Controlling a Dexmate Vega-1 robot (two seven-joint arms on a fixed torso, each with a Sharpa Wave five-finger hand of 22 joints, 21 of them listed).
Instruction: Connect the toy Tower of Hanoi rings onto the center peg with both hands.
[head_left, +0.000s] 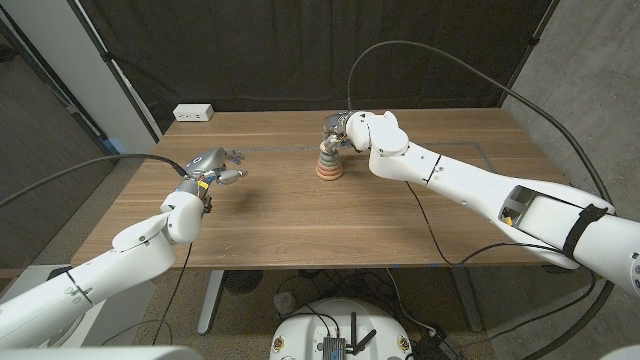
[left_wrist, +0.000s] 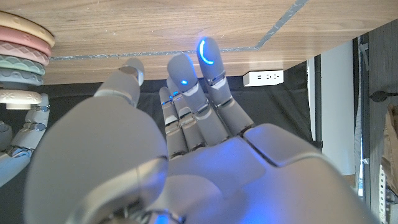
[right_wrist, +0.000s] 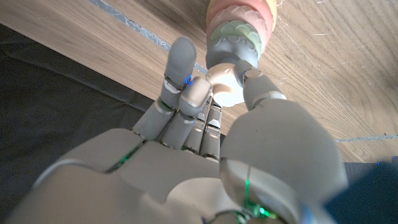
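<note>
The ring stack (head_left: 328, 166) stands on the wooden table (head_left: 300, 225) just right of the middle, with pink and orange rings low and green ones higher. My right hand (head_left: 346, 130) is over its top. In the right wrist view the right hand (right_wrist: 205, 149) pinches the small cream ring (right_wrist: 225, 86) between thumb and fingers, right on top of the blue-grey ring (right_wrist: 233, 38). My left hand (head_left: 212, 168) hovers well to the left of the stack, fingers spread, holding nothing. The left wrist view shows the left hand (left_wrist: 186, 155) open and the ring stack (left_wrist: 22, 56) far off.
A white power strip (head_left: 193, 113) lies at the table's back left corner. Grey tape lines (head_left: 280, 148) run across the tabletop behind the stack. A black cable arcs over my right arm. Dark curtains hang behind the table.
</note>
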